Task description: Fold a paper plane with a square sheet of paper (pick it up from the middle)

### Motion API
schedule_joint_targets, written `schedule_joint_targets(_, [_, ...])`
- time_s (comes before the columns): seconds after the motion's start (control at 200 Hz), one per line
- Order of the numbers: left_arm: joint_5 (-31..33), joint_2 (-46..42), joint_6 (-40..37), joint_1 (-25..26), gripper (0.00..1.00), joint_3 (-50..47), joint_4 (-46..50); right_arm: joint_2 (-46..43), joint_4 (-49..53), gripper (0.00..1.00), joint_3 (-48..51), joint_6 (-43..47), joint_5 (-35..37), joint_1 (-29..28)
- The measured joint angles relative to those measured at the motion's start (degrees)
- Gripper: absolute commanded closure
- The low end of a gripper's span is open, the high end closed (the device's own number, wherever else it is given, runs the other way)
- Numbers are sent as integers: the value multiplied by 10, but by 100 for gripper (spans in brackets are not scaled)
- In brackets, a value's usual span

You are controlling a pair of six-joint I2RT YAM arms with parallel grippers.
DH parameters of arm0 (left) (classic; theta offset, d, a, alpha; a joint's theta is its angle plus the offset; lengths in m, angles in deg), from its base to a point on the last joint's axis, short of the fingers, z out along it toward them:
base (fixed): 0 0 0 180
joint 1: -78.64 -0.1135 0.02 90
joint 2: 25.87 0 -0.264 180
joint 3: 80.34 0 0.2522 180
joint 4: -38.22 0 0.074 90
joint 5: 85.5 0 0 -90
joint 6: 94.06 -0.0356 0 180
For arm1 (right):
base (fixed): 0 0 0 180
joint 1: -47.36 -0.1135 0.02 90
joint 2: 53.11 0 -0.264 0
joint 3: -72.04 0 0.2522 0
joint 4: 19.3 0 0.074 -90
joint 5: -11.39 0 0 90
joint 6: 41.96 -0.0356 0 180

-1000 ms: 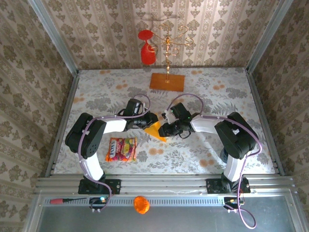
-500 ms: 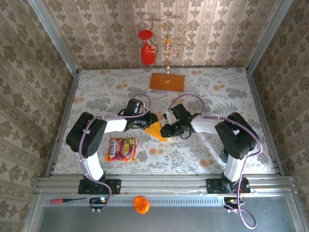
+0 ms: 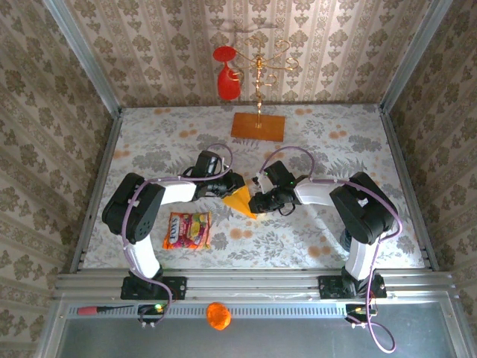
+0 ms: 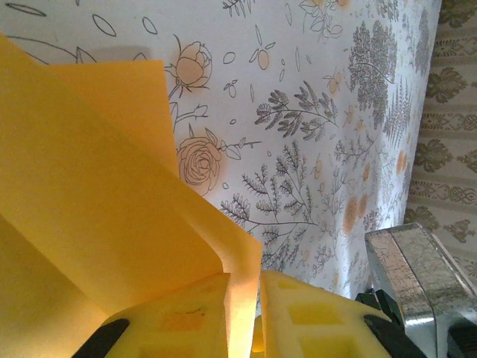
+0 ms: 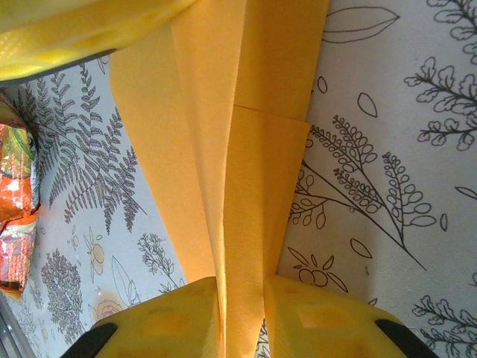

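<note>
I have the yellow-orange paper sheet (image 3: 240, 200) near the middle of the worktop, part-folded and held between both arms. It is well apart from the brownish-orange board (image 3: 258, 126) at the far edge and near the snack packet (image 3: 188, 230), which lies toward the near left corner.

The left gripper (image 4: 244, 298) is almost closed. Its yellow pads (image 4: 186, 317) pinch a doubled edge of the sheet, and the rest fans up and away from the wrist camera. The right gripper (image 5: 242, 298) comes in from the other side with the jaws just as narrow. A long folded strip of the sheet fills the gap between its fingers (image 5: 313, 313), so I read both as gripping. From the top view I cannot tell whether the sheet's lower tip touches the worktop or hangs just above it.

I judge this paper to be very light and limp. It holds a crease, but it will buckle or tear if the two arms pull apart or twist against each other. The layers are smooth and could slide over one another under a loose pinch. The safest hold is on the stacked folds along the centre crease, where it is stiffest. A single free flap would only bend.
</note>
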Motion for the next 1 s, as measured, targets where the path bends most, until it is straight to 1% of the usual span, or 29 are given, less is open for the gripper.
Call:
schedule_joint_targets(0.49, [0, 19, -7, 0, 82, 6, 13, 5, 0, 80, 0, 0, -1, 3])
schedule_joint_targets(0.635, [0, 19, -8, 0, 82, 7, 15, 3, -1, 75, 0, -4, -7, 3])
schedule_joint_targets(0.8, [0, 19, -8, 0, 82, 7, 17, -33, -4, 71, 28, -23, 11, 4])
schedule_joint_targets(1.0, [0, 19, -8, 0, 82, 7, 17, -82, -7, 73, 39, -34, 33, 8])
